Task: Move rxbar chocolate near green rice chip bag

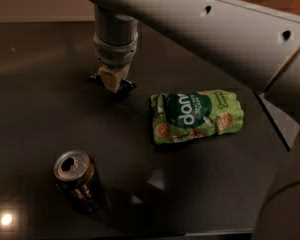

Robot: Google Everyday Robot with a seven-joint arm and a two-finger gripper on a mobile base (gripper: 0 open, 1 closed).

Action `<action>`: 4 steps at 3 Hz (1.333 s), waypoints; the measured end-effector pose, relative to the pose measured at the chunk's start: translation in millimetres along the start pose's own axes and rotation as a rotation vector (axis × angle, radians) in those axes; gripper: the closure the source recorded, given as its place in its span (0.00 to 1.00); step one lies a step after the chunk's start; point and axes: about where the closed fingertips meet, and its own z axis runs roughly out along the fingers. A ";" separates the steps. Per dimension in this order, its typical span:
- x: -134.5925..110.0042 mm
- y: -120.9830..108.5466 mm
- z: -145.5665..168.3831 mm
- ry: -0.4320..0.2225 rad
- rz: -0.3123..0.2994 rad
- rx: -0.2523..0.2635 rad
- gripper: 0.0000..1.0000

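The rxbar chocolate (126, 87) is a small flat black wrapper on the dark table, left of the bag. Its ends stick out on both sides of my gripper (112, 80). The gripper comes straight down from the arm and is shut on the bar, low over the table. The green rice chip bag (196, 115) lies flat to the right of the gripper, about a bar's length away, with its dark green round logo facing up. The middle of the bar is hidden by the gripper.
A brown drink can (77, 180) with an open top stands at the front left. My arm (225, 29) crosses the top and right of the view. The dark table (35, 99) has its front edge along the bottom.
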 end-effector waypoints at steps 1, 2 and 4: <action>26.0 8.7 -13.1 0.015 0.012 -0.014 1.00; 47.1 9.2 -22.9 0.049 0.012 -0.034 0.82; 71.4 -11.9 -23.8 0.138 0.013 -0.079 0.36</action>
